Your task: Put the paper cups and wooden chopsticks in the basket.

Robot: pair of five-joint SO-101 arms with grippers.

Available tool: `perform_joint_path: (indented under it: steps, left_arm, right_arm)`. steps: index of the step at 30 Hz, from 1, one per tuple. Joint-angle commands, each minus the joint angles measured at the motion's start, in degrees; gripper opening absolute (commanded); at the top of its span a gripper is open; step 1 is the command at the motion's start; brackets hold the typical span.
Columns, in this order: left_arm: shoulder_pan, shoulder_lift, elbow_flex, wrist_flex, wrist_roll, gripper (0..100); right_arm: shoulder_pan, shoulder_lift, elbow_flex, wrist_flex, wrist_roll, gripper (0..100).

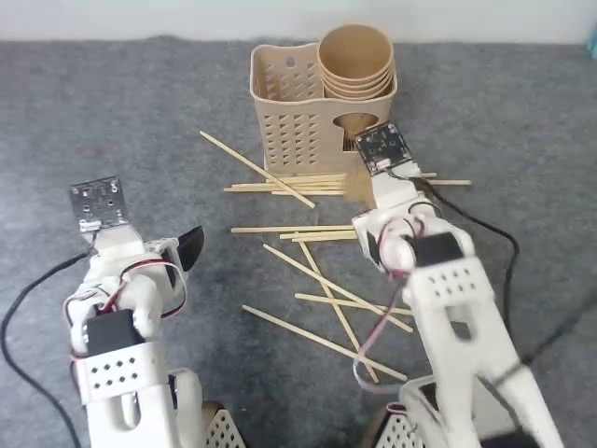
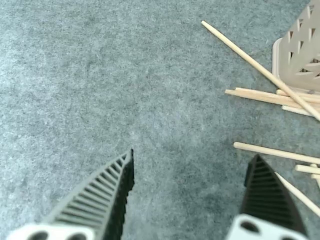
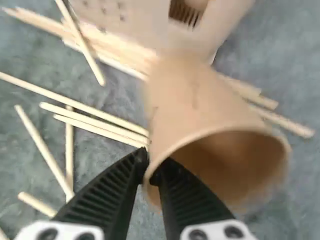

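With our right gripper clamped on the rim of a paper cup just in front of the basket, we should lift it above the basket's wall and nest it on the cups stacked inside, our left gripper hanging open well aside.

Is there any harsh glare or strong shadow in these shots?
High view: soft, even light, only faint shadows along the chopsticks beside the basket. Left wrist view: carpet evenly lit, no glare. Right wrist view: the paper cup is darker inside than outside.
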Motion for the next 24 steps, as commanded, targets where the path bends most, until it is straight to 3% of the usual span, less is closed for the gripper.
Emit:
perform_joint_path:
  steps: [1,5,9,18,24]
  left_arm:
    - [0.5,-1.1,-0.3,-1.4,-0.4,34]
    - [0.5,-1.1,-0.2,-1.4,-0.4,34]
    - [0.6,-1.1,-0.1,-1.4,-0.4,34]
    - [0.6,-1.1,0.0,-1.4,-0.4,34]
    - [0.6,-1.1,0.0,-1.4,-0.4,34]
  right_arm:
    - [-2.3,-12.4,-4.2,5.1,4.2,0.9]
    - [-3.2,-18.1,-11.3,11.8,7.2,0.9]
    - [-1.7,-14.2,-26.1,17.9,10.9,0.9]
    - [-1.4,17.9,-79.7,39.3,12.5,0.9]
    - [-1.8,38.2,-115.1,46.2,14.5,0.9]
